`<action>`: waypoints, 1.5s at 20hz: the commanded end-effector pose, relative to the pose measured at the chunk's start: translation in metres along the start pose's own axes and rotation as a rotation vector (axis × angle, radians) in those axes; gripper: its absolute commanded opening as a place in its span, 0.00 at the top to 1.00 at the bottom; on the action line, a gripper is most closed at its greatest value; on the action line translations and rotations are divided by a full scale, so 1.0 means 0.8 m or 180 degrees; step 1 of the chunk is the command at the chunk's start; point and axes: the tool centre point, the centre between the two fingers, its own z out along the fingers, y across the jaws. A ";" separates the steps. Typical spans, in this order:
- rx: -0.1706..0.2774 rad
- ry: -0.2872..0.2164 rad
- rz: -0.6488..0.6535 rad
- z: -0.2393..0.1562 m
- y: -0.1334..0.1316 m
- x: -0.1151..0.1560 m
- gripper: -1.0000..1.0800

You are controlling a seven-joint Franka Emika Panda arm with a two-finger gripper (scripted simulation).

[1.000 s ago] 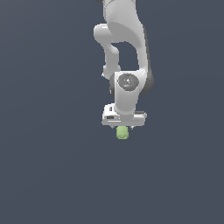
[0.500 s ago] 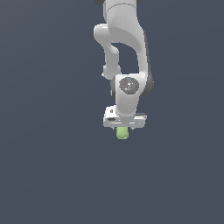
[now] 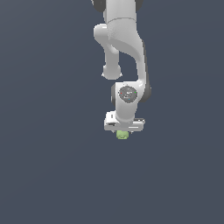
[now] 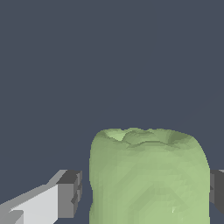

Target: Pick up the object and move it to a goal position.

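The object [image 3: 122, 135] is a small pale-green stubby lump. It pokes out just under the white gripper [image 3: 124, 129] in the exterior view. In the wrist view the object [image 4: 148, 175] stands between the two fingers of the gripper [image 4: 145, 192]. One grey pad [image 4: 70, 193] stands off it with a narrow gap. The other pad [image 4: 217, 190] is at the frame's edge, right beside the object. The jaws are open around the object, and the fingertips just show in the exterior view.
The white arm [image 3: 124, 52] rises above the gripper to the top of the exterior view. A plain dark grey-blue surface [image 3: 48, 166] lies all around.
The arm and gripper have come down over the object, which has barely moved. Less of the object shows below the hand now.
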 end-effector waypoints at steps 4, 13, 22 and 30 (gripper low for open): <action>0.0001 0.0005 0.0000 0.002 0.000 0.001 1.00; 0.0000 0.0009 -0.0001 0.001 0.000 0.002 1.00; 0.0000 0.0009 -0.0001 -0.037 0.006 0.012 1.00; 0.0000 0.0009 -0.0001 -0.118 0.020 0.036 1.00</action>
